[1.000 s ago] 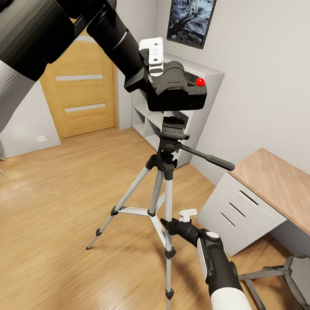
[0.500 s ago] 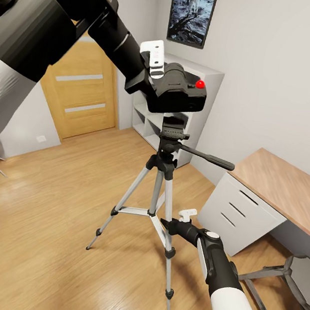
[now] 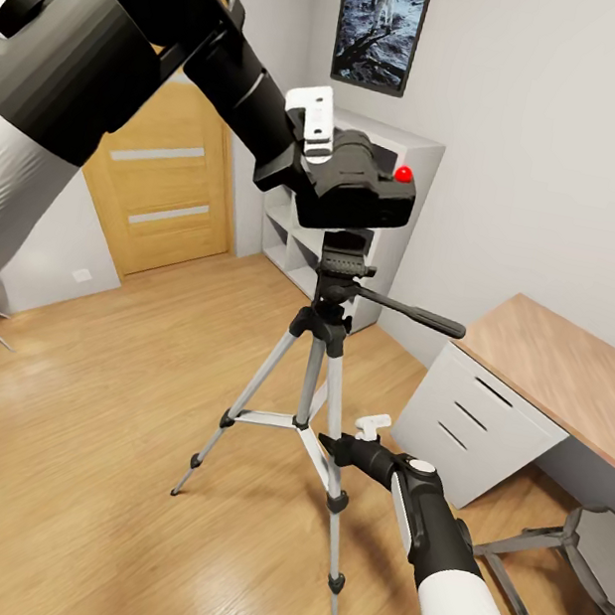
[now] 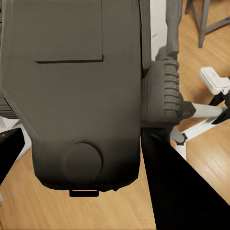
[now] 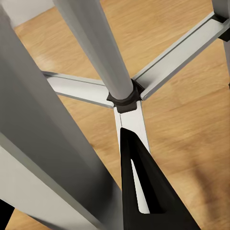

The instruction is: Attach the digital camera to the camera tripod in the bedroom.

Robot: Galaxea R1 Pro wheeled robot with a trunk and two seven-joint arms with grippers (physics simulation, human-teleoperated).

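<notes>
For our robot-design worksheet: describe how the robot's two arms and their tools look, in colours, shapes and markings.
Both arms are thick round tubes: white lower segments, then glossy black segments toward the wrist. The left arm carries a round white cap at its joint and a thin pale ring on the black forearm. The right arm has a small white disc near the wrist. The left tool and right tool have black bodies with a white finger.

floor [image 3: 97, 472]: light wood | camera tripod [image 3: 320, 380] stands on it, three black feet spread, below left gripper [image 3: 318, 163] | desk [image 3: 489, 420] and chair base [image 3: 551, 583] beside right gripper [image 3: 338, 446]
</notes>
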